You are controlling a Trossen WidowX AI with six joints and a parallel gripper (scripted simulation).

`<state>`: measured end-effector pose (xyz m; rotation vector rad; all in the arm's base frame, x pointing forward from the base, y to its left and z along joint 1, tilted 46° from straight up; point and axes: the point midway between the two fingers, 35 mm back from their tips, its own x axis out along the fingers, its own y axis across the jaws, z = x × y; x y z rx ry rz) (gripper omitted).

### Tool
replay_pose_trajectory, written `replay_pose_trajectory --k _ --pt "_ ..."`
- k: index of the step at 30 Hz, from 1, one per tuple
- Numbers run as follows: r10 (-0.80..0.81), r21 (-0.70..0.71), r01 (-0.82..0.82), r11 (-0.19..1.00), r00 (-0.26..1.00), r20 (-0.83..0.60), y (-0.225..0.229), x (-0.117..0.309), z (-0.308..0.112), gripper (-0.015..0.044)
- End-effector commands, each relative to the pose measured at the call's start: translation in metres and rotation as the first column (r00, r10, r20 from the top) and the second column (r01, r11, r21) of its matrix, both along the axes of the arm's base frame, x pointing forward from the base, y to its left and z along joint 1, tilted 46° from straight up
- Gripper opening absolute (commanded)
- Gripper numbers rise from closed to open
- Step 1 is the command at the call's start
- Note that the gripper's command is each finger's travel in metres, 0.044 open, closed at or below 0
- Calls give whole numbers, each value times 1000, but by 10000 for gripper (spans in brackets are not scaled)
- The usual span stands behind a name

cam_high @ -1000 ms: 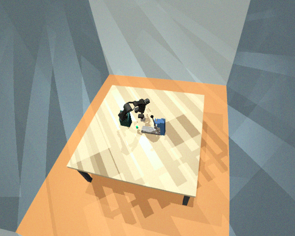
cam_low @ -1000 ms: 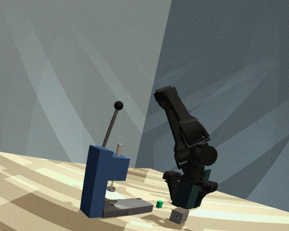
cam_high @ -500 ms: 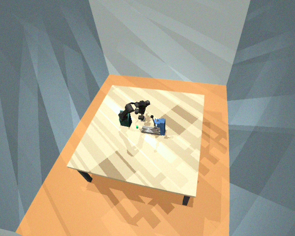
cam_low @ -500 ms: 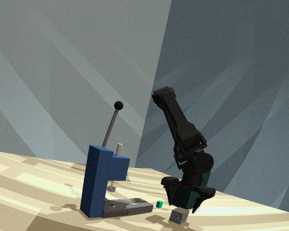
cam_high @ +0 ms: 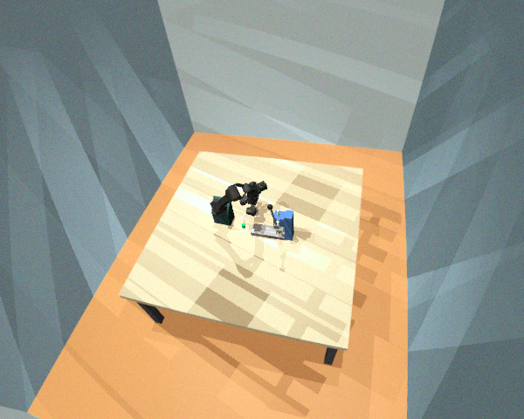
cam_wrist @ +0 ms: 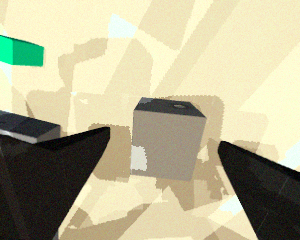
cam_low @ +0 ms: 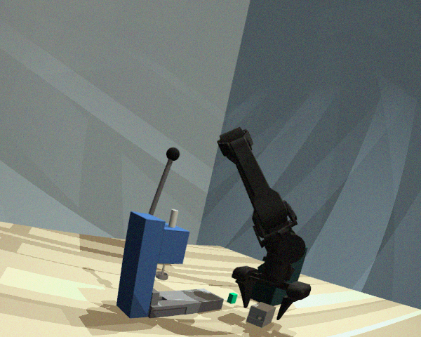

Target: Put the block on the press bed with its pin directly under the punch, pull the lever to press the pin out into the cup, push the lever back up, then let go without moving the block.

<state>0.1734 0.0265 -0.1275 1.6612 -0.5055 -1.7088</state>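
Pale wood table [cam_high: 235, 306] [cam_low: 58, 290], grey-blue walls around it, and the gripper [cam_low: 263, 313] [cam_wrist: 164, 139] is hanging low, wide open, holding nothing. Its fingertips are pointing down either side of the grey block [cam_low: 260, 314] [cam_wrist: 167, 145], which is sitting on the wood, off the press bed [cam_high: 267, 231] [cam_low: 198, 302]. Blue press [cam_low: 139, 265] [cam_high: 289, 225] is standing nearby with its lever [cam_low: 161, 184] [cam_high: 272, 212] sticking up. Little green piece [cam_high: 243, 225] [cam_low: 232, 298] [cam_wrist: 15, 50] is lying near the bed's end. Looks like a round mark is showing on the block, maybe the pin, hard to tell.
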Motion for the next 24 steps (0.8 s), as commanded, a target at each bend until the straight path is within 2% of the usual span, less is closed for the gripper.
replay_pose_trajectory --k 1,4,14,24 --pt "5 -10 -5 1000 1000 -11 -7 -2 -5 440" --pt "5 -10 -5 1000 1000 -11 -9 -2 -7 440" --pt "5 -10 -5 1000 1000 -11 -9 -2 -7 177" --pt "5 -10 -5 1000 1000 -11 -9 -2 -7 111"
